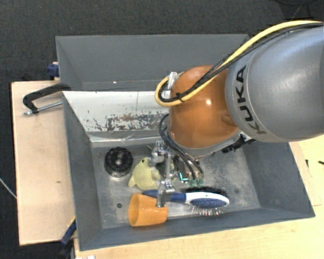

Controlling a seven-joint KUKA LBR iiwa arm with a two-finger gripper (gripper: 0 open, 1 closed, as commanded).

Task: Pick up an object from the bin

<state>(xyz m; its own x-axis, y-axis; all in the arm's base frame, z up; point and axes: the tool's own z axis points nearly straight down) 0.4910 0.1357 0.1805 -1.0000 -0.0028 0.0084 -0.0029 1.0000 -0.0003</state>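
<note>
Dark carpet, grey bin, end effector near hairbrush

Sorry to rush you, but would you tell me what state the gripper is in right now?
Gripper: cannot be told whether open or shut; it sits just above the blue-and-white brush, next to the orange cup.

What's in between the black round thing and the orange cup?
In the camera view, a pale yellow lump sits between the black round thing and the orange cup.
</note>
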